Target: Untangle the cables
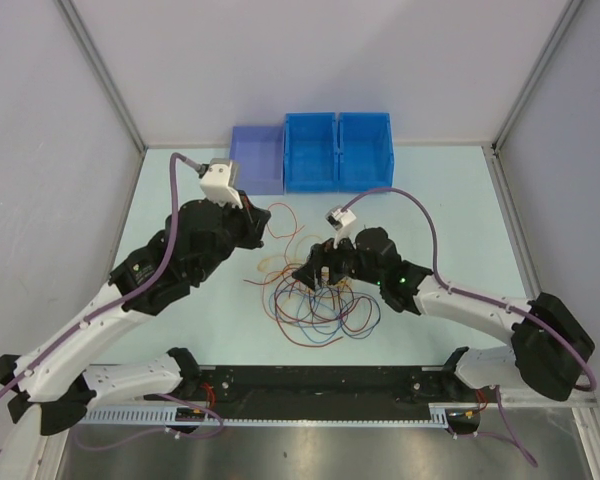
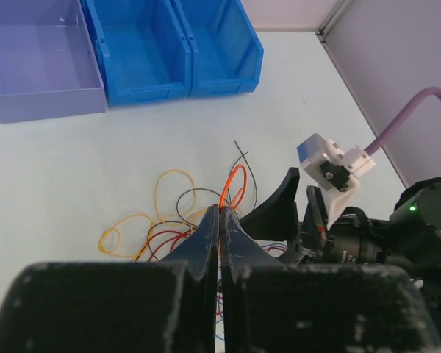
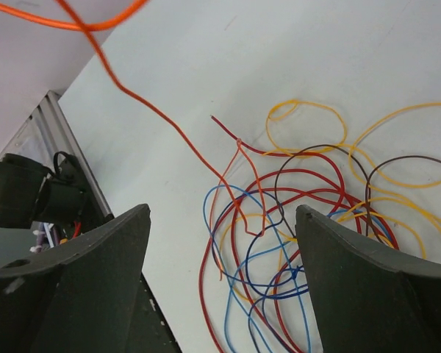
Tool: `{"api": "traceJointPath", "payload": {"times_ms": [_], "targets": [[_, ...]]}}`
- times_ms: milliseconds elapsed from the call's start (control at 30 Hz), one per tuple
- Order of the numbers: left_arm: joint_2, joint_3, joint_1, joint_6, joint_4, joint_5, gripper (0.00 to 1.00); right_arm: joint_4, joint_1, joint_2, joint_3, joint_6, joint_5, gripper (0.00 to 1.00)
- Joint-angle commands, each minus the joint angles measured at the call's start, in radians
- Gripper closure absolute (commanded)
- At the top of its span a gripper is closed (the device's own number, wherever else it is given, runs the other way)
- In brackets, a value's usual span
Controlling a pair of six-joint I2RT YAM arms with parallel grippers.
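The cables [image 1: 315, 305] lie in a loose tangle of red, orange-yellow, blue and dark strands at mid-table. My left gripper [image 1: 263, 222] is just left of and behind the tangle; in the left wrist view it [image 2: 220, 212] is shut on one orange cable [image 2: 235, 178], which rises from the pile. My right gripper [image 1: 321, 272] hovers over the tangle's far edge. In the right wrist view it [image 3: 222, 213] is open and empty, its fingers [image 3: 110, 257] well apart above the strands [image 3: 294, 220]. The lifted orange cable [image 3: 156, 114] crosses that view at upper left.
A purple bin [image 1: 257, 158] and two joined blue bins [image 1: 337, 150] stand at the back edge; they also show in the left wrist view [image 2: 40, 59]. Grey walls enclose the table on three sides. The rail [image 1: 310, 380] runs along the near edge.
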Motion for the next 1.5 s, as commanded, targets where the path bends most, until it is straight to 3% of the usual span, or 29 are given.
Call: {"api": "traceJointPath", "payload": {"times_ms": [0,200,567,667,700,733,833,867,967,1000,1167,1300,1467], "targets": [[-0.024,0.037,0.015,-0.011,0.037,0.029,1.0,0.063,0.023,0.057,0.067,-0.032,0.041,0.18],[-0.033,0.033,0.027,-0.009,0.034,0.035,1.0,0.086,0.052,0.134,0.09,-0.032,0.056,0.3],[-0.046,0.033,0.038,-0.012,0.036,0.04,1.0,0.079,0.068,0.198,0.113,-0.04,0.094,0.66],[-0.049,0.031,0.041,-0.012,0.034,0.039,1.0,0.07,0.069,0.211,0.126,-0.038,0.085,0.85],[-0.052,0.025,0.041,-0.012,0.033,0.036,1.0,0.065,0.069,0.208,0.139,-0.04,0.082,0.98],[-0.055,0.022,0.042,-0.012,0.033,0.034,1.0,0.047,0.071,0.205,0.149,-0.038,0.088,1.0],[-0.066,-0.01,0.042,-0.015,0.022,0.031,0.77,-0.024,0.072,0.162,0.202,-0.043,0.127,1.0],[-0.07,-0.024,0.042,-0.018,0.021,0.029,0.54,-0.047,0.071,0.145,0.221,-0.046,0.154,1.0],[-0.107,-0.101,0.042,-0.052,0.022,0.038,0.24,-0.118,0.054,0.059,0.274,-0.048,0.194,1.0],[-0.121,-0.148,0.042,-0.06,0.031,0.049,0.2,-0.128,0.048,0.019,0.282,-0.046,0.194,1.0],[-0.21,-0.329,0.042,-0.097,0.137,0.147,0.16,-0.21,-0.006,-0.078,0.331,-0.015,0.217,1.0],[-0.273,-0.501,0.042,-0.101,0.247,0.261,0.22,-0.254,-0.04,-0.139,0.339,0.02,0.22,1.0],[-0.259,-0.588,0.035,-0.09,0.396,0.393,0.26,-0.305,-0.084,-0.191,0.34,0.055,0.211,1.0]]}}
